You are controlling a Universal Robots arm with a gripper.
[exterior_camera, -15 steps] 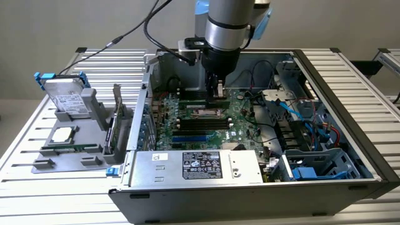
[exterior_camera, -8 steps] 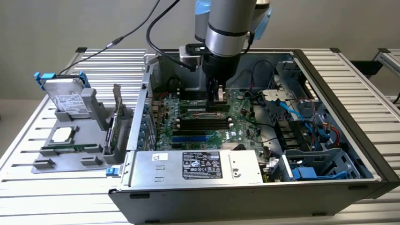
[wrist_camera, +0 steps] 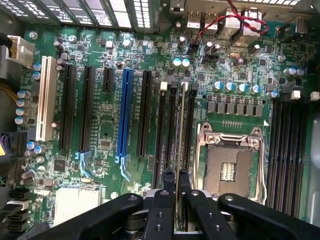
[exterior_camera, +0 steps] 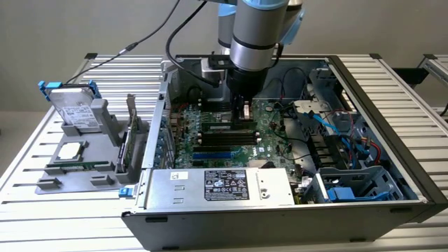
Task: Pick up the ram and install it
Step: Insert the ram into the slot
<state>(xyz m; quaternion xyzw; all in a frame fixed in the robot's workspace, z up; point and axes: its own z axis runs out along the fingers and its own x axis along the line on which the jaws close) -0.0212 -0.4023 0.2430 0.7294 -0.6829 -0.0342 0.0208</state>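
Wrist view first: the gripper has its two black fingers pinched on the ram, which is seen edge-on as a thin strip running away from the claw. The stick lies along the bank of black memory slots just beside the CPU socket. It is held thin edge down and parallel to the slots, probably so that it can go straight into one. Whether it is already seated I cannot tell.

In the exterior view the arm reaches straight down into the open computer case around the socket. Outside the case and well away from the socket, on the exterior view's left, a grey holder carries a silver hard drive. Everything stands on a slatted metal table before a plain grey wall.
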